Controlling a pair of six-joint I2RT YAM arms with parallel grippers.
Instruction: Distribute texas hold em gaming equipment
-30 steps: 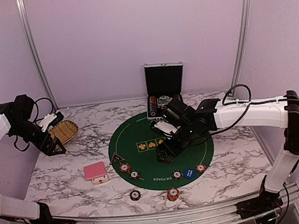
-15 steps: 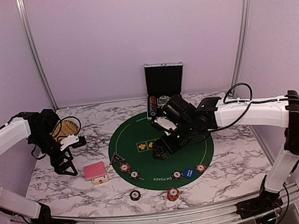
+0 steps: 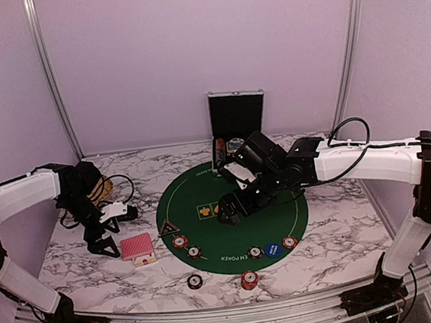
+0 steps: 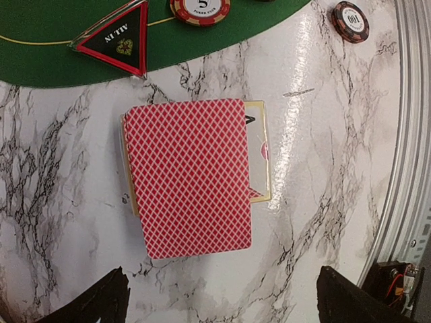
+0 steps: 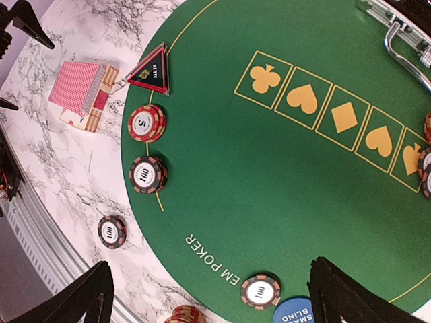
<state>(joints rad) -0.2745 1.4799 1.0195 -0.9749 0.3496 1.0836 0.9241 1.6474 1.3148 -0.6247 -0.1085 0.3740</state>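
Bends the left arm low over the desk (image 3: pixel 349 240), to the left of the green mat (image 3: pixel 185 200), wrist turned down. Hangs the left tool (image 4: pixel 222 303) above the red-backed deck (image 4: pixel 188 178), fingers wide apart, touching nothing. Stretches the right arm across the mat from its right side, forearm sloping down. Holds the right tool (image 5: pixel 209 303) over the mat's middle, fingers also spread, clamped on nothing. Shows the deck lying on the marble just off the mat's left rim, near the triangular token (image 4: pixel 118 40) at that rim. Shows a 5 chip (image 5: pixel 146 123) and a 100 chip (image 5: pixel 148 174) just inside the near-left rim.
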